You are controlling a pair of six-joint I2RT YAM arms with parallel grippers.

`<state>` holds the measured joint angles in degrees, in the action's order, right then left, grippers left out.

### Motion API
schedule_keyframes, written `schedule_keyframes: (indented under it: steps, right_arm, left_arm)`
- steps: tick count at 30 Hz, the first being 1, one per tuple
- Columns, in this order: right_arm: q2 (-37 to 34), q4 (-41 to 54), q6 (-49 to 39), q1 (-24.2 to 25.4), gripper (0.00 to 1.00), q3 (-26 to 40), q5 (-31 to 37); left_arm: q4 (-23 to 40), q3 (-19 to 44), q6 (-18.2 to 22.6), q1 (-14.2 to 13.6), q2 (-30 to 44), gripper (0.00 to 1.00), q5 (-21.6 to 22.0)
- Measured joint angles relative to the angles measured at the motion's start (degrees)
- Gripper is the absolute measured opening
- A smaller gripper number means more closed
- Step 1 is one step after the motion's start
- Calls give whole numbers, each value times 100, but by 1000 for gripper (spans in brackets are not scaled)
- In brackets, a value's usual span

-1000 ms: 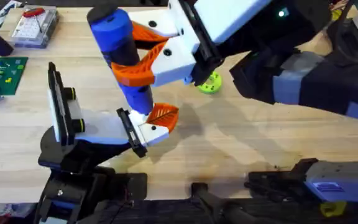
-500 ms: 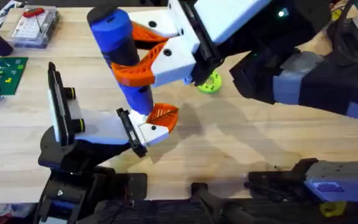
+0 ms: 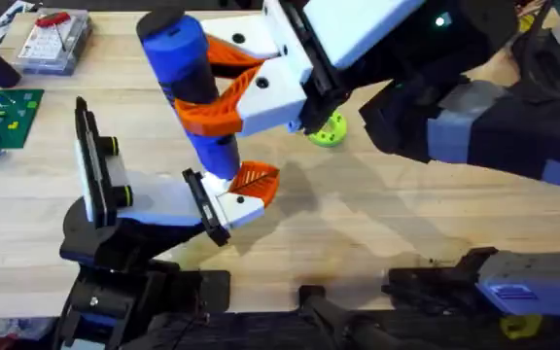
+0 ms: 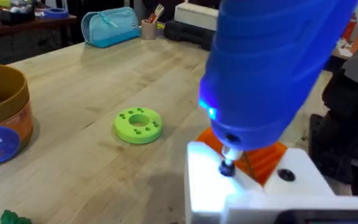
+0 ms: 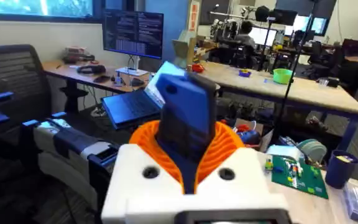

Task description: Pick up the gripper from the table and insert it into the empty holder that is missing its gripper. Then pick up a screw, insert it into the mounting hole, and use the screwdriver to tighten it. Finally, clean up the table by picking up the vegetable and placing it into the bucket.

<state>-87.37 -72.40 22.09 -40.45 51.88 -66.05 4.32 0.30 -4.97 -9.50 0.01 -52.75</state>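
Two orange ribbed fingers [image 3: 212, 92] of the right gripper [image 3: 202, 87] are clenched around the blue screwdriver [image 3: 191, 87], which stands nearly upright in the upper middle of the overhead frame. Its thin silver tip [image 4: 227, 163] presses down on the white holder [image 4: 247, 193], where a screw [image 4: 227, 168] sits at the mounting hole. The orange gripper [image 3: 256, 180] is already seated in this holder, just beside the tip. For the left gripper, the jaws are closed. On the table [image 3: 358, 224], the lime-green disc [image 4: 138, 125] lies near the centre, the bucket [image 4: 2, 115] stands at the left edge of the left wrist view, and the dark-green vegetable [image 4: 14, 218] shows at the lower left corner.
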Motion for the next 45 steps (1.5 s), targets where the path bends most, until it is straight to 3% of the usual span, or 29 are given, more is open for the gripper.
schedule_keyframes:
  steps: [45]
  right_arm:
    - [-2, 103, 111, 2, 50, -20, 42]
  left_arm:
    - [2, 0, 0, 0, 0, 12, -17]
